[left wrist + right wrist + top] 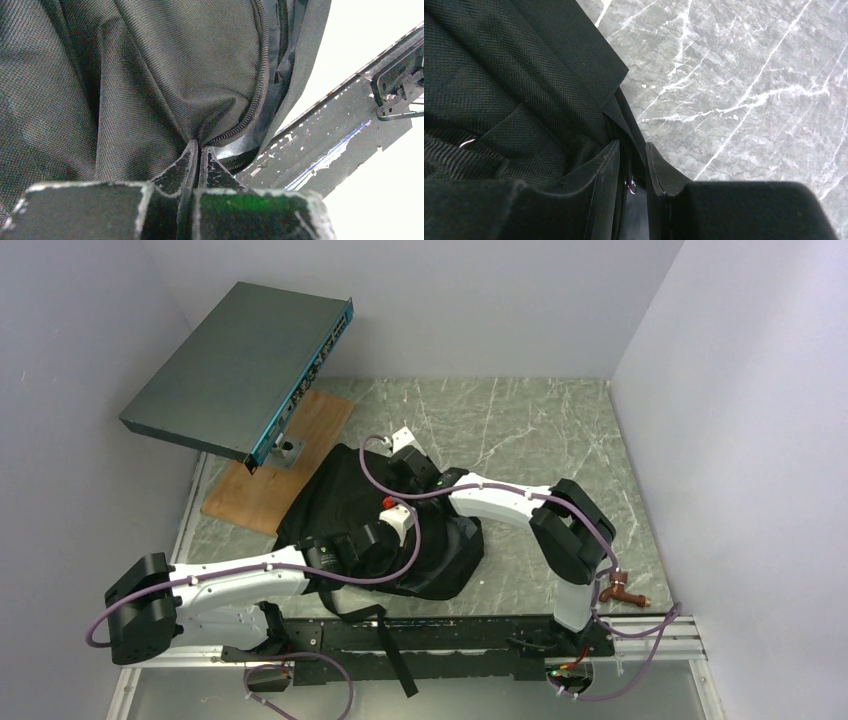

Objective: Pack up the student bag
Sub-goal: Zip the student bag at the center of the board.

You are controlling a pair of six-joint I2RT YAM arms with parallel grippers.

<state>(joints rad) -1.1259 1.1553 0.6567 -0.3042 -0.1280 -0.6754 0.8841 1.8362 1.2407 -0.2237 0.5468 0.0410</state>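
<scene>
We see large black soft fabric backpack [335, 502] mid-table, toward near edge. Left gripper [199, 146] pinching fabric beside zipper [260, 90]; right gripper [631, 150] clamped on backpack edge.

**Left arm** [240, 580] and **right arm** [500, 500]: white link shells are joined by black joint housings [140, 612]. Lilac cables [372, 582] are looped along both. The black fingers [182, 170] of the left tool [199, 146] are scuffed pale at the edges. Those of the right tool [631, 145] are matt and cleaner.
</scene>
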